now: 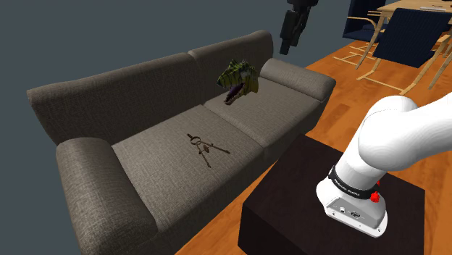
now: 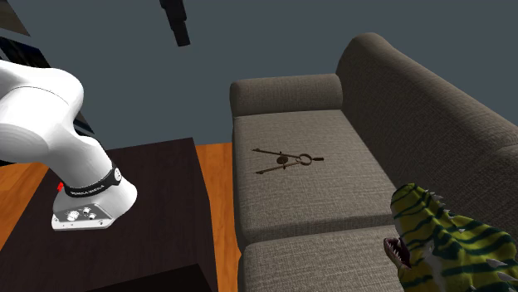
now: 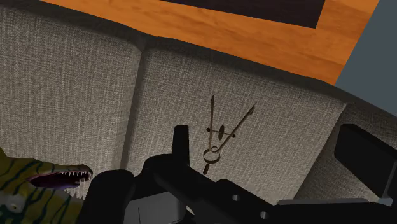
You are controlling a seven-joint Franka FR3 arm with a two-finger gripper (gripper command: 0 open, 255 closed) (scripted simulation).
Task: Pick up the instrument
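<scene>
Biggest thing here is the grey sofa (image 1: 87, 109), fabric w/ a coarse weave, two seat cushions, sitting on an orange wood floor (image 1: 340, 72). Right in front of it is the dark stand (image 1: 290, 195), w/ the white arm (image 1: 398, 138) bolted on top and curving up out of the shoulder view. Further back, at the shoulder view's top right, there are a couple of blue chairs (image 1: 409, 32) on light wood legs.

On the sofa there's a green/yellow striped dino (image 1: 237, 78), mouth open, teeth showing. It's at the back of the cushion on the shoulder view's right, up against the backrest.

The gripper (image 1: 290, 32) hangs high over the sofa, well apart from everything on the seat. In the wrist view the two black fingers (image 3: 181, 143) stand wide apart w/ nothing between them touching, so jaws are spread and holding nothing.

The instrument is a dark compass (image 1: 201, 148), the drawing kind. It lies flat approx mid-cushion on the other seat, the one at the shoulder view's left. Legs are splayed in a V, tips toward the sofa's front edge, ring end toward the backrest. It's well apart from the dino.
</scene>
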